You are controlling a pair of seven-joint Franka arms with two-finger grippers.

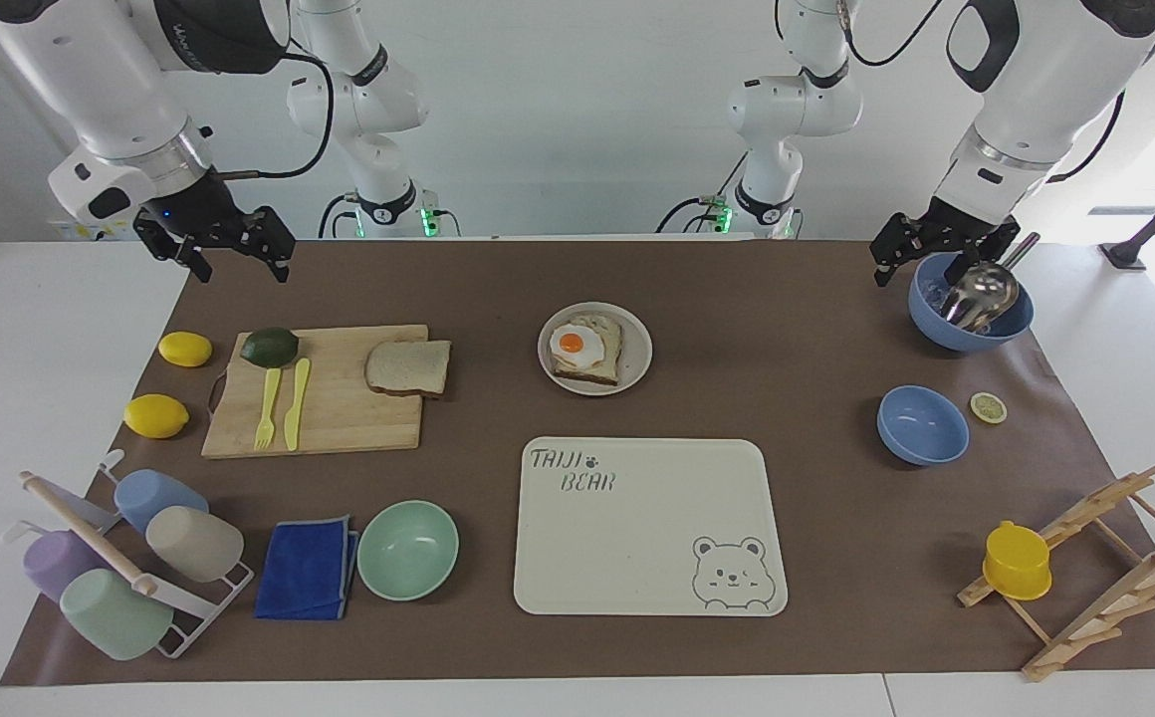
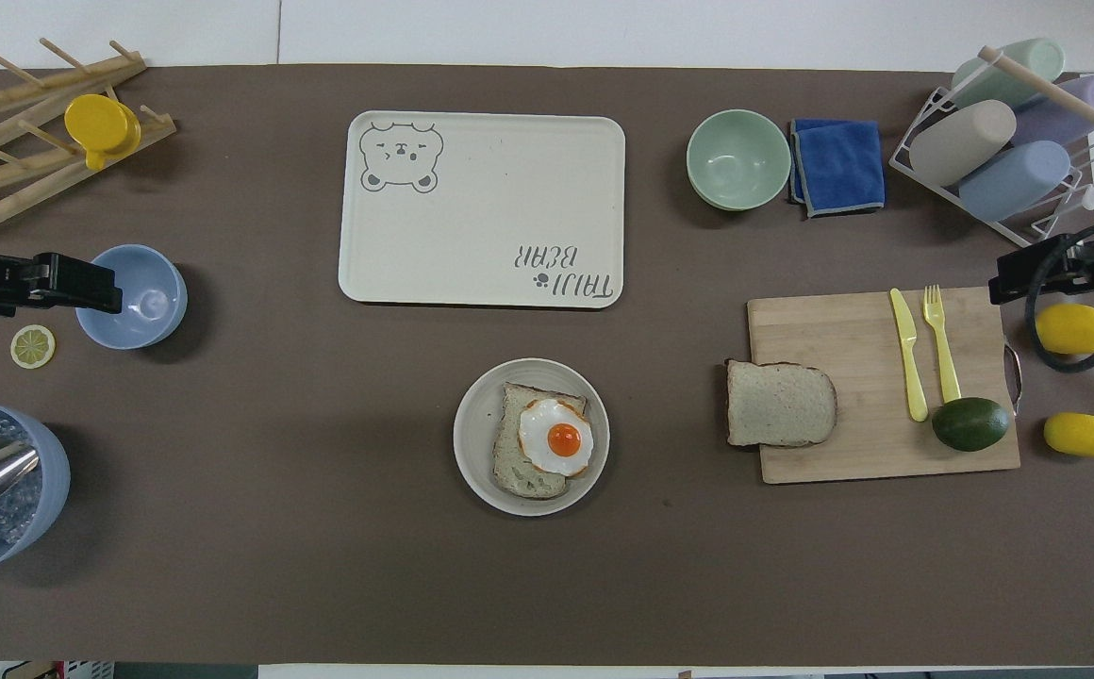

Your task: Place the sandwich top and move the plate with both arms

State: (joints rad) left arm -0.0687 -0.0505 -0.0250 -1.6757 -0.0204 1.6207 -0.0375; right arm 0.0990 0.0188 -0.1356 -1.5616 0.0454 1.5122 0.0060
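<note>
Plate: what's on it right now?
The plate holds one bread slice with a fried egg on top. The egg covers part of the slice. No top slice is on it.

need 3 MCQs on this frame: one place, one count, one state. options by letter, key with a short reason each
1. Where does the plain bread slice lie?
A. on the tray
B. on the cutting board
C. in the green bowl

2. How many whole lemons are beside the cutting board?
A. one
B. two
C. four

3. What is on the plate now?
A. nothing
B. a closed sandwich
C. a bread slice with a fried egg uncovered on top

Key:
1. B, it sits at the board's end nearest the plate.
2. B, two lemons lie on the mat at the right arm's end.
3. C, the yolk shows, with no slice over it.
</note>
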